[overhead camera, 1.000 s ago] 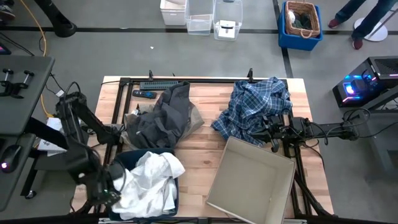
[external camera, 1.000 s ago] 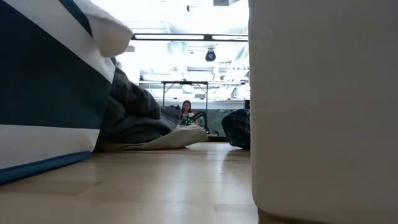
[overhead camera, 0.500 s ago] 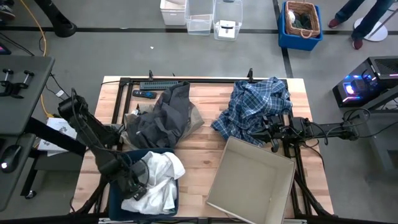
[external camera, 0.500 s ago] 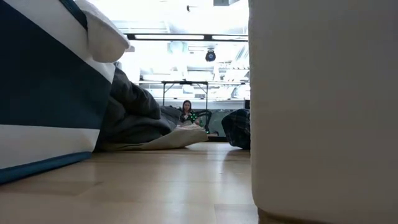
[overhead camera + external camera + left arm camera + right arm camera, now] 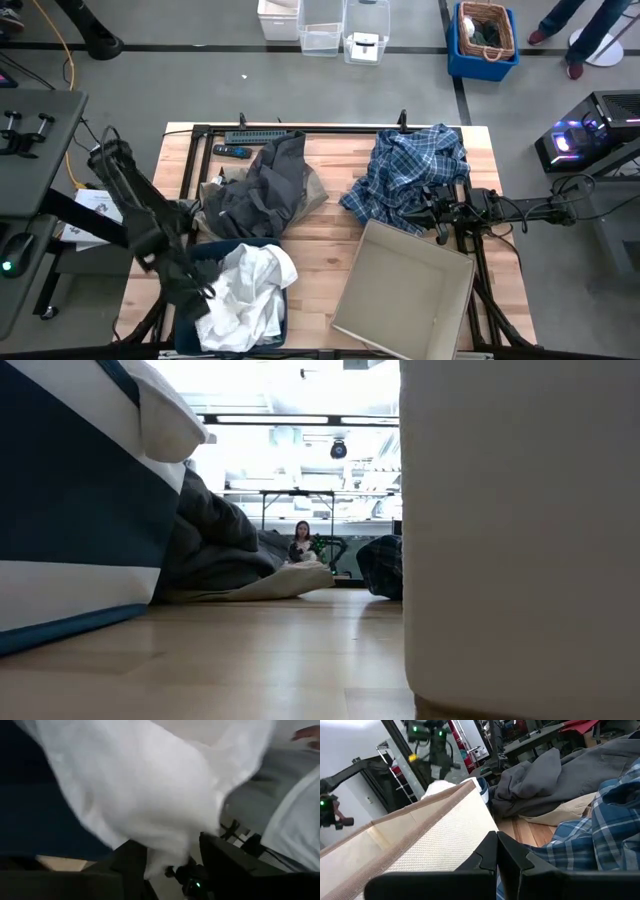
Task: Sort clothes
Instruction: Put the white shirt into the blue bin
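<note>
Two arms work over a wooden table that fills the middle of the overhead frame. Largest on it is the beige fabric box, lower right of centre, tilted at an angle. Above it, in the upper right of the table, lies the blue-and-white plaid shirt, crumpled in a heap. Left of centre sits the dark grey garment, draped over a tan garment that peeks out at its right edge. At the lower left stands the dark blue bin, with the white shirt bunched inside and spilling over its rim.

From the left the left gripper reaches over the bin; its fingers are spread apart with white cloth hanging between them. At the right edge the right gripper rests against the plaid shirt, its fingers pressed together and gripping nothing that I can see.
</note>
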### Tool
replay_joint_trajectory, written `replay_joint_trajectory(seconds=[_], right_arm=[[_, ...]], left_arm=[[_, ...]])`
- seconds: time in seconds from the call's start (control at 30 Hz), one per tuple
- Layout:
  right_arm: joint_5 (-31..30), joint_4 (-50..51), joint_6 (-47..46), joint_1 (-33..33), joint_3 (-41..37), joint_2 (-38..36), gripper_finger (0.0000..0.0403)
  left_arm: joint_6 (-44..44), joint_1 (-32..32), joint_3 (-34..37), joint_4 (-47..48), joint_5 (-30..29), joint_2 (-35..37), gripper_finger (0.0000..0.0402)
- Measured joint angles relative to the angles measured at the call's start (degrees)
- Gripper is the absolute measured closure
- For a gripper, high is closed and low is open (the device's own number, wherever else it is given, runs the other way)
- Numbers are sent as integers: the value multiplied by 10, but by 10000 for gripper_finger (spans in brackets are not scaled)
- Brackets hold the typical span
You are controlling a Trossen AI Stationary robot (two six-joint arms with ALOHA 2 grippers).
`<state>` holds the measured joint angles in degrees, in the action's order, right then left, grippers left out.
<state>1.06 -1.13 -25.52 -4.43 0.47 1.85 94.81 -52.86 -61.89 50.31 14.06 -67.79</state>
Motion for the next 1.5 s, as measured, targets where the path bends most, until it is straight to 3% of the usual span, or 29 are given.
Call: replay_joint_trajectory(seconds=[0.3, 0.47, 0.53, 0.67, 0.77, 0.87, 1.03, 1.3, 1.5], right_arm=[[0, 0, 0, 0, 0, 0, 402], [0, 0, 0, 0, 0, 0, 402], [0, 0, 0, 0, 0, 0, 402], [0, 0, 0, 0, 0, 0, 402], [0, 0, 0, 0, 0, 0, 402], [0, 0, 0, 0, 0, 0, 402], [0, 0, 0, 0, 0, 0, 402], [0, 0, 0, 0, 0, 0, 402], [0, 0, 0, 0, 0, 0, 402]], left_arm=[[-35, 18, -16, 46, -83, 71, 194], [-166, 107, -16, -9, -224, 72, 194], [-261, 169, -16, -56, -220, 44, 194], [-444, 271, -22, -165, -114, -47, 194], [-577, 308, -63, -143, -72, -118, 194], [-712, 317, -113, -66, -84, -176, 194], [-895, 300, -159, 3, -173, -225, 194], [-1011, 279, -161, 47, -221, -234, 195], [-1018, 282, -153, 80, -217, -243, 216]])
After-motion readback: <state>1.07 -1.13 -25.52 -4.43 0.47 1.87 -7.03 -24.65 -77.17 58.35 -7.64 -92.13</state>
